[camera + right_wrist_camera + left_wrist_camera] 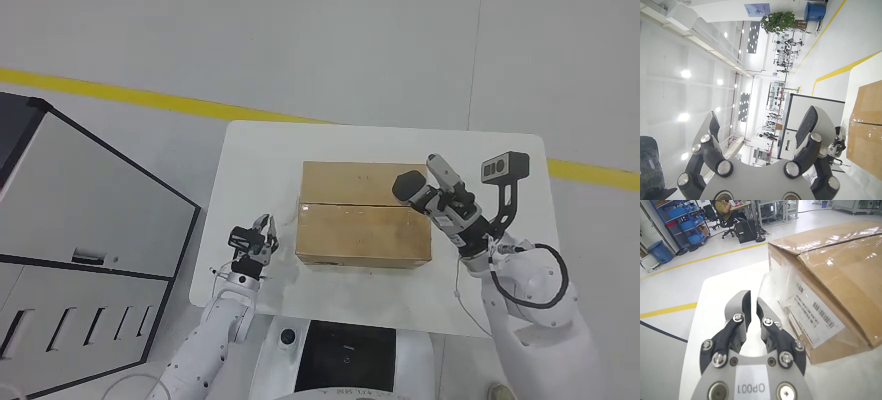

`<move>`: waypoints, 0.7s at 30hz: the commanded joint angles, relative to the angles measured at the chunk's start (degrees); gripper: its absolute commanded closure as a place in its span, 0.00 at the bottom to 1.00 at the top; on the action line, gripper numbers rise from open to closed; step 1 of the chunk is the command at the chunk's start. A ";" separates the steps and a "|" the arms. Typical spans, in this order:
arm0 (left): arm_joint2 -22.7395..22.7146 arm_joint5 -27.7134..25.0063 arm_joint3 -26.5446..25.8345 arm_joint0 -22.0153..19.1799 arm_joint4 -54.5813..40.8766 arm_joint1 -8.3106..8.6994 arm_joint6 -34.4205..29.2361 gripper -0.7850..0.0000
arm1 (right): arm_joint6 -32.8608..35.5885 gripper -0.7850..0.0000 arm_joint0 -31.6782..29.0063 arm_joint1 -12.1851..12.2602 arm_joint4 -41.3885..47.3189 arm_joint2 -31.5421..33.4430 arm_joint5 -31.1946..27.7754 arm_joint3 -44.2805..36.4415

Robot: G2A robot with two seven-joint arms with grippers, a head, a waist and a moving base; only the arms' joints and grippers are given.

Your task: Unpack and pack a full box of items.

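Observation:
A brown cardboard box [365,215] lies shut on the white table [260,160], its top seam covered with clear tape. My left gripper [754,295] is low beside the box's labelled end [810,317]. Its fingers stand a narrow gap apart, with nothing clamped between them. A loose flap of clear tape [776,285] sticks out from that end and reaches one fingertip. From above, the left gripper [260,225] is just off the box's left end. My right gripper [762,111] is wide open and empty. It is raised over the box's right end [425,178], and the box [865,121] lies off to one side.
A grey cabinet [80,200] stands on the floor left of the table. A yellow floor line [120,95] runs behind. A dark rounded thing [406,186] sits next to the right gripper; I cannot tell what it is. Bare table lies in front of the box.

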 commanded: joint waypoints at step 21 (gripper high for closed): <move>-2.50 7.39 0.35 -2.86 -4.53 -1.05 -2.38 1.00 | -0.32 0.00 -0.42 0.20 0.67 0.53 -0.57 -0.18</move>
